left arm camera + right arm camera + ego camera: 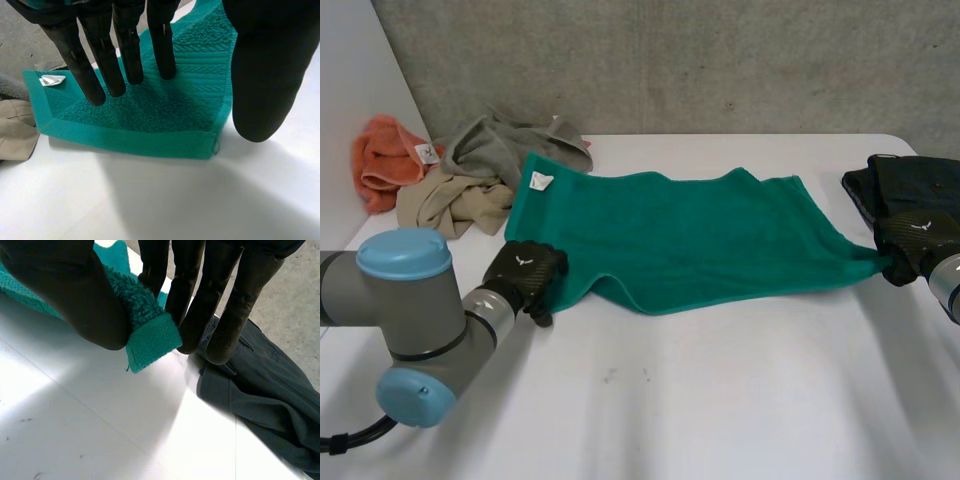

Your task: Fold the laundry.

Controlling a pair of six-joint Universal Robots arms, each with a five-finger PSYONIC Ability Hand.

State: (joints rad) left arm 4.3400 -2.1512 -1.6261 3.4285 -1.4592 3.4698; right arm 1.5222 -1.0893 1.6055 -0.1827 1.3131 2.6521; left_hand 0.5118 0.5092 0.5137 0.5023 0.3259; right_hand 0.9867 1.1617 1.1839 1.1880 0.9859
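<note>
Pinching green towel corner, right hand.

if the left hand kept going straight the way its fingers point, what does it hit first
The green towel: the left hand holds straight fingers over its corner, possibly touching it, with the white table beneath.

Unfolded teal terry towel, flat, lengthwise left to right.
</note>
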